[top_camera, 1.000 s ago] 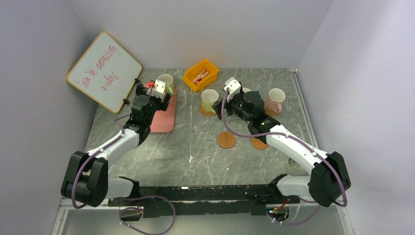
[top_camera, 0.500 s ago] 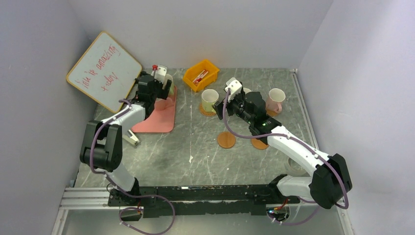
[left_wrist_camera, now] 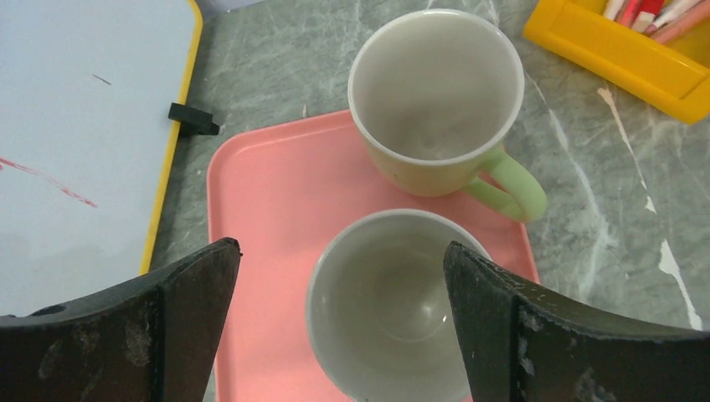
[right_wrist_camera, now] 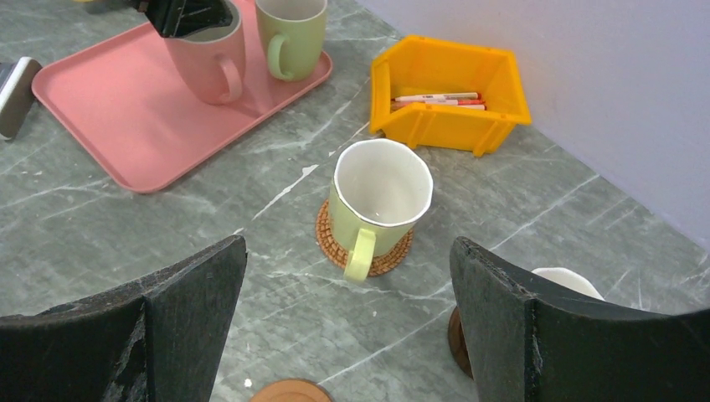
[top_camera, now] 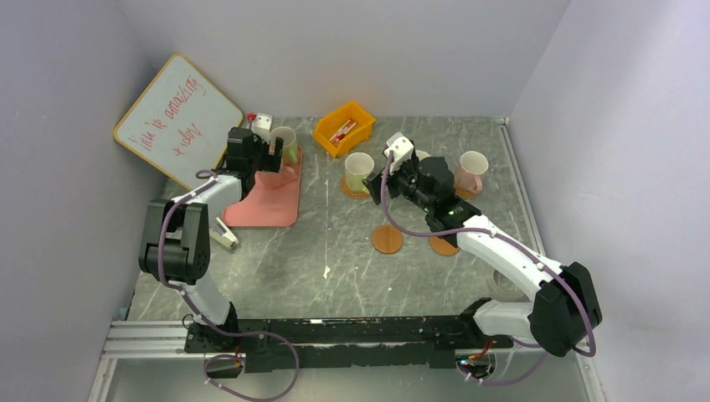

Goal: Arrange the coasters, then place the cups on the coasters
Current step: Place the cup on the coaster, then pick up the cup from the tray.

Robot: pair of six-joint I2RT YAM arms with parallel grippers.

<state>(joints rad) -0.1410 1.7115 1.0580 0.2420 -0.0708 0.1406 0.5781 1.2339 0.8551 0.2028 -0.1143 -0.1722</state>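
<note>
- The left claw (left_wrist_camera: 342,251) is released. Its dark fingers (left_wrist_camera: 167,322) stand on either side of a pink mug (right_wrist_camera: 209,52) on the pink tray (left_wrist_camera: 259,193). The left wrist view cuts off the mug's near edge, and I cannot tell whether the fingers touch it.
- A pale green mug (left_wrist_camera: 435,100) stands upright just beyond it on the same tray.
- The right claw (right_wrist_camera: 347,244) hangs released above the counter (right_wrist_camera: 100,226), grasping nothing.
- Under it, a second green mug (right_wrist_camera: 381,188) stands upright on the woven coaster (right_wrist_camera: 329,237). Only the coaster's edge shows around the mug's base.
- A whitish cup (right_wrist_camera: 569,280) sits on a dark coaster (right_wrist_camera: 456,335). Both are mostly hidden behind the right finger, so the cup's outer colour cannot be told.
- An orange-brown coaster (top_camera: 387,239) lies bare on the counter. A second orange-brown coaster (top_camera: 442,246) beside it is partly covered by the right arm.
- A far pink mug (top_camera: 471,170) stands near the right wall. An orange-brown coaster lies under it.
- The yellow bin (right_wrist_camera: 448,92) holds markers.
</note>
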